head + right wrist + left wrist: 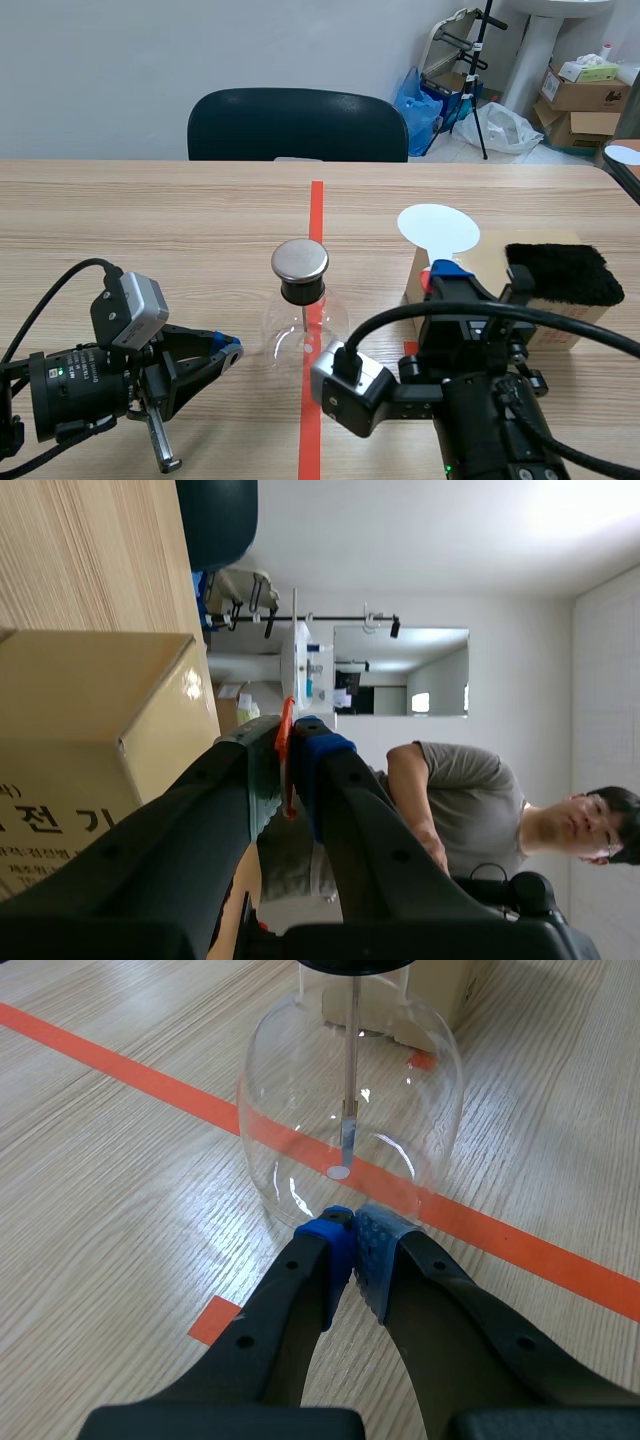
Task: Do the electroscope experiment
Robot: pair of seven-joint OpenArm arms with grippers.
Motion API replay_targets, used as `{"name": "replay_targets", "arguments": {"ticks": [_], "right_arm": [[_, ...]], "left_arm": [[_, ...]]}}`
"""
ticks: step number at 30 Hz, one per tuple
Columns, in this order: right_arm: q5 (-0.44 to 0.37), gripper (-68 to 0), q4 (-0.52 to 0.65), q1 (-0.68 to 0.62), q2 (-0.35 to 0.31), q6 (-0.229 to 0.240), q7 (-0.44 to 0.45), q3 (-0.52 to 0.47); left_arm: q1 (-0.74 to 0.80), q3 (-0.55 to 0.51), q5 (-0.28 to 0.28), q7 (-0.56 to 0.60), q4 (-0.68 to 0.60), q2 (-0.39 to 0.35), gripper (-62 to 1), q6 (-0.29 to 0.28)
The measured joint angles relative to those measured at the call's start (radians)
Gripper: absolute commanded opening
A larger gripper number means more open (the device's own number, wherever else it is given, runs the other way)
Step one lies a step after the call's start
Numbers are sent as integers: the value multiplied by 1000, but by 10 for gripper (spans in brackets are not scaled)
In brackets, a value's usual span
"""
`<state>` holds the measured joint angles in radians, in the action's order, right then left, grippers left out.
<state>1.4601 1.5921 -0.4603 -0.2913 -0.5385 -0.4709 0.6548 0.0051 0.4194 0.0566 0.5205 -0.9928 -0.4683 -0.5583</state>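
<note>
The electroscope (300,300), a clear glass flask with a black stopper and a round metal cap, stands on the red tape line at the table's middle. In the left wrist view a thin rod hangs inside the flask (350,1110). My left gripper (228,350) is shut on nothing, its tips (352,1225) just short of the flask's base. My right gripper (440,275) is shut on the red handle (287,750) of a paddle, whose white disc (438,228) stands up to the right of the flask.
A cardboard box (480,270) sits right of the flask with a black fur cloth (560,272) on top. A dark chair (298,125) stands at the far edge. A person (470,800) shows in the right wrist view's background.
</note>
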Motion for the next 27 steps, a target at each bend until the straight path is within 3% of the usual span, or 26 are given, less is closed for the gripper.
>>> {"name": "replay_targets", "arguments": {"ticks": [6, 18, 23, 27], "right_arm": [[0, -667, 0, 0, 0, 0, 106, 0], [0, -667, 0, 0, 0, 0, 403, 0], [0, -667, 0, 0, 0, 0, 477, 0], [0, -667, 0, 0, 0, 0, 486, 0]], "left_arm": [[0, 0, 0, 0, 0, 0, -580, 0], [0, 0, 0, 0, 0, 0, -580, 0], [0, 0, 0, 0, 0, 0, -580, 0], [0, 0, 0, 0, 0, 0, -580, 0]]}}
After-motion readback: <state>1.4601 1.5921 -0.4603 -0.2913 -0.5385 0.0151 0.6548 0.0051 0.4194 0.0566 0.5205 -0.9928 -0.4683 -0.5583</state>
